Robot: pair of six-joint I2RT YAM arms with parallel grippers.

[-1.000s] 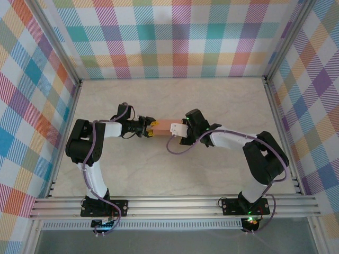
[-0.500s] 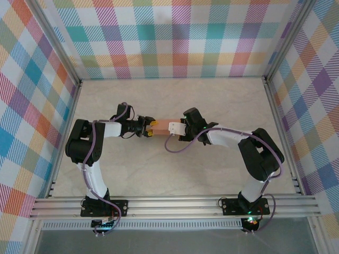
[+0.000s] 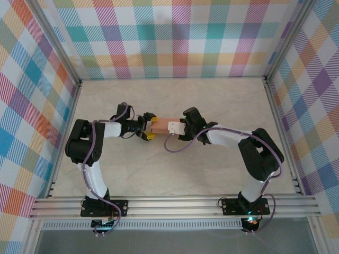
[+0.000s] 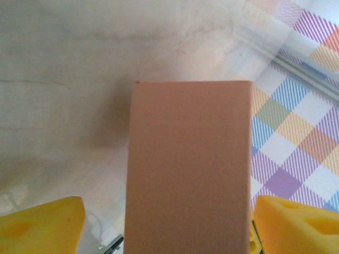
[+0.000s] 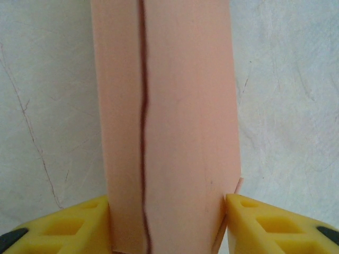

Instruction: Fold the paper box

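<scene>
The paper box [image 3: 163, 125] is a small salmon-orange rectangular box held just above the table between the two arms. My right gripper [image 3: 177, 128] is shut on its right end. In the right wrist view both yellow fingers [image 5: 79, 225] press against the sides of the box [image 5: 175, 116], which has a dark seam running along it. My left gripper [image 3: 150, 127] stands open around the left end. In the left wrist view the box [image 4: 188, 169] lies between the spread yellow fingertips [image 4: 47, 222], with a clear gap on the left side and the right tip close beside it.
The beige marbled table top [image 3: 175, 169] lies under the box. Checked cloth walls [image 3: 32, 106] on metal rails enclose the left, back and right sides. A purple cable [image 3: 170, 148] loops below the right wrist.
The left gripper's jaws have spread apart and let go of the box's left end. The right gripper's jaws have closed onto the box's right end and shifted slightly left.
</scene>
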